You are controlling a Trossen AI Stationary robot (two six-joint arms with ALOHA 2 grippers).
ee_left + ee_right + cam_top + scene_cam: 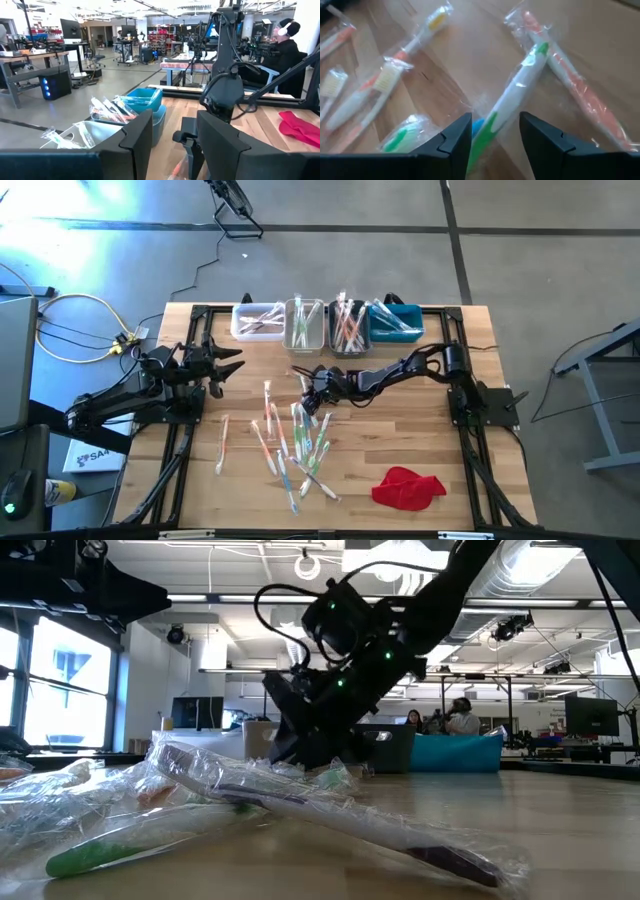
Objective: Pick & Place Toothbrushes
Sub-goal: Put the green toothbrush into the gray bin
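Note:
Several wrapped toothbrushes [295, 440] lie loose on the wooden table's middle; the low view shows them close up [330, 805]. My right gripper [312, 386] reaches in from the right, slanting down over the pile's far end, open. In the right wrist view its fingers [496, 132] stand on either side of a green-and-white toothbrush [520, 82] lying flat on the wood. An orange toothbrush [575, 90] crosses that one's far end. My left gripper [225, 365] waits open at the table's left, held above the surface [172, 145]. My right gripper straddles the green part of the green-and-white toothbrush's handle [487, 131], coming slanting down from the table's right. Whether either finger touches the wrapper I cannot tell. The toothbrush lies flat on the table.
Four small bins stand in a row at the far edge, all holding toothbrushes: white [257, 320], clear [304, 325], grey [347, 327], blue [396, 322]. A red cloth [408, 487] lies near the front right. More toothbrushes [375, 90] lie beside the right gripper.

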